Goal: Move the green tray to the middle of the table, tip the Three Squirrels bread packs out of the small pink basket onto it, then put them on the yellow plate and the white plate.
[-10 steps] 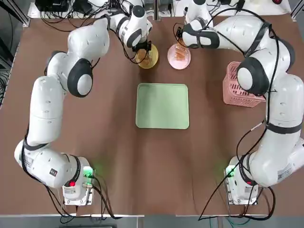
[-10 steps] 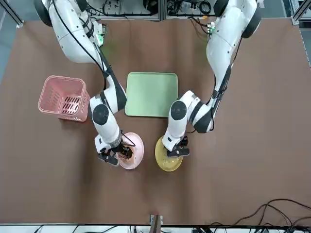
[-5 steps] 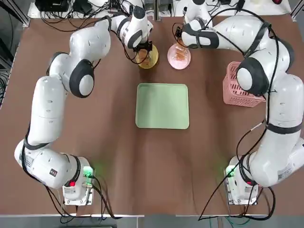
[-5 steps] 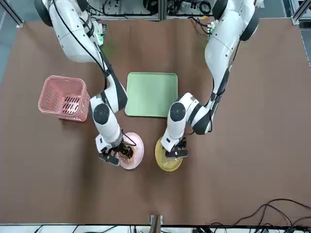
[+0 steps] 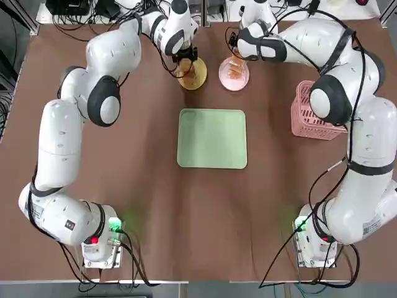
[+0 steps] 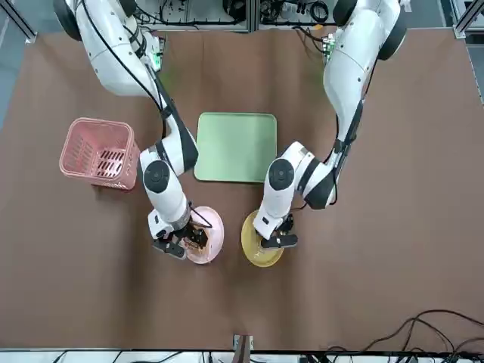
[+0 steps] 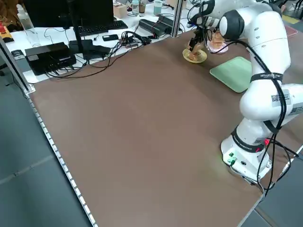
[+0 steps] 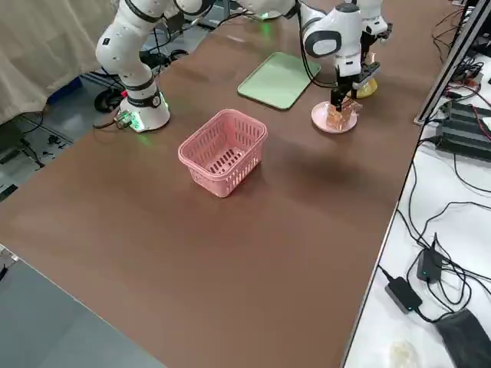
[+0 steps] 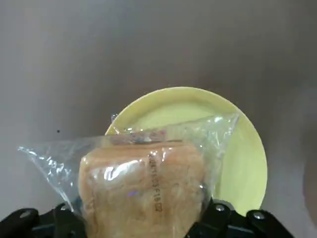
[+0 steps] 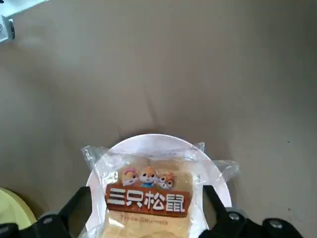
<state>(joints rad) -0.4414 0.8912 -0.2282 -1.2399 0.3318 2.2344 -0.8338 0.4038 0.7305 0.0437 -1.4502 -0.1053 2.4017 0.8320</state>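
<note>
The green tray point(image 5: 212, 138) lies bare at the table's middle. Beyond it stand the yellow plate point(image 5: 200, 82) and the white plate point(image 5: 243, 84), side by side. My left gripper point(image 5: 186, 60) hangs over the yellow plate point(image 9: 237, 163), shut on a bread pack point(image 9: 143, 181) held just above it. Over the white plate point(image 10: 148, 141), my right gripper point(image 5: 236, 53) is open, its fingers either side of a bread pack point(image 10: 148, 198) that lies label up on that plate. The small pink basket point(image 5: 304, 118) stands upright at the right, partly hidden by my right arm.
Both arm bases point(image 5: 99, 242) sit at the table's near edge. Cables and desk gear point(image 7: 71, 47) lie beyond the far edge, close behind the plates. Bare brown table point(image 5: 142, 186) spreads around the tray.
My left arm has risen a little over the yellow plate, with the pack still in its fingers. The right gripper has stayed over the white plate.
</note>
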